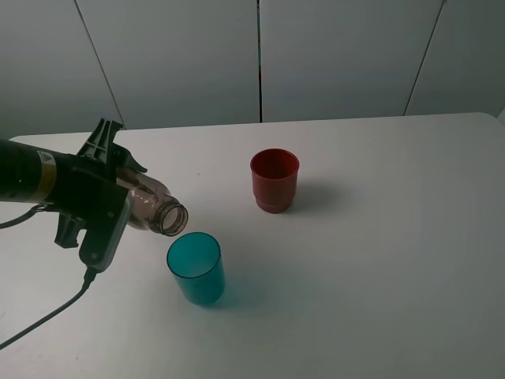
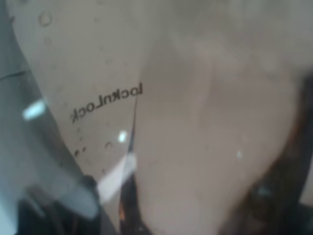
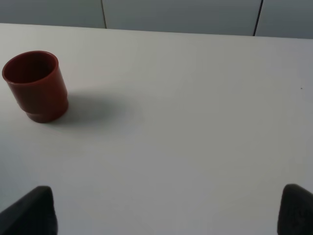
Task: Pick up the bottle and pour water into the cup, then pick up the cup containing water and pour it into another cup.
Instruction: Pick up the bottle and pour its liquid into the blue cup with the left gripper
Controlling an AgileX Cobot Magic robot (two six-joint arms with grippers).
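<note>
The left arm comes in almost level, with the wrist rolled. The left gripper (image 1: 110, 193) pinches the bottle (image 1: 154, 207), which is tilted, its open mouth just beside the rim of the cup (image 1: 195, 267), on the far left side. Another cup (image 1: 274, 180) stands apart, beyond the cup to its right. The right gripper (image 3: 166, 210) is spread wide and holds nothing.

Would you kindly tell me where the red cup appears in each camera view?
Exterior high: the red cup stands near the middle, beyond the teal cup.
Left wrist: not in it; the bottle fills the picture.
Right wrist: upright on the table, ahead of the right gripper.
Shared landmark: the table's far edge below grey wall panels.
</note>
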